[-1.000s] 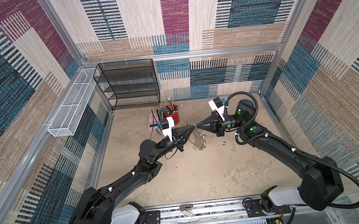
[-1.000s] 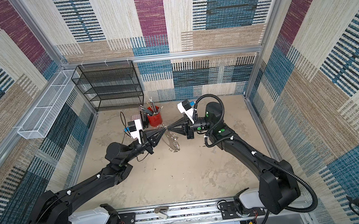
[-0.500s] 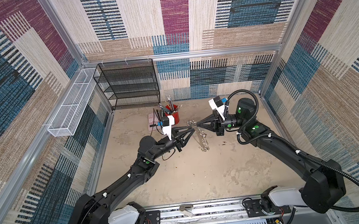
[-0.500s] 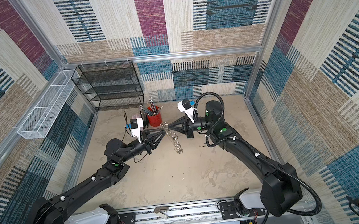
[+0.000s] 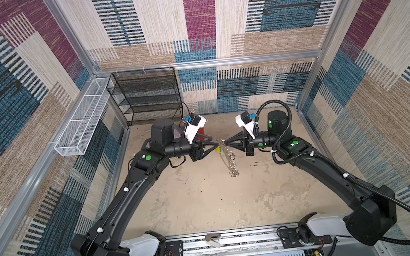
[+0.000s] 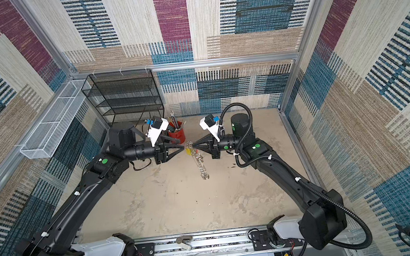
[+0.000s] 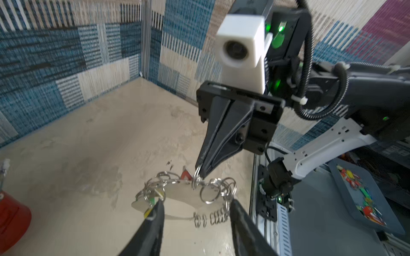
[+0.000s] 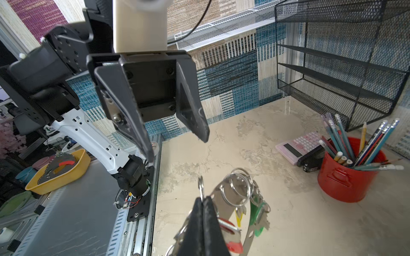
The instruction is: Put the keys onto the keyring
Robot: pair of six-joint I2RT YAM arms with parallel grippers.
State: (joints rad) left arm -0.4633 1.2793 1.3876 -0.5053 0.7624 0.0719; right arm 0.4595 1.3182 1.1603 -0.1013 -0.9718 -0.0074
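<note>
Since a second ago, the left gripper (image 7: 196,205) has been opened and drawn back a little from the keyring (image 7: 182,192), which had been pinched from both sides. Its fingers (image 8: 150,157) are now seen spread, with the grey band lying between them in the left wrist view but touched by neither. The right gripper (image 7: 199,175) is kept clenched on one split ring at the band's upper edge, so the whole keyring is carried by that grip alone. In both top views it hangs clear of the table, just beside the red pot (image 6: 177,135), on the side away from the wire shelf.

Three tagged keys are seen hanging among the rings. A red tag (image 8: 230,228) lies against the right gripper's fingertips, and a yellow tag (image 8: 238,218) and a green tag (image 8: 258,208) lie further along, toward the red pot. The release is judged to mean that the key being worked on has been let go. Whether it is fully threaded onto its ring cannot be told from these views.
</note>
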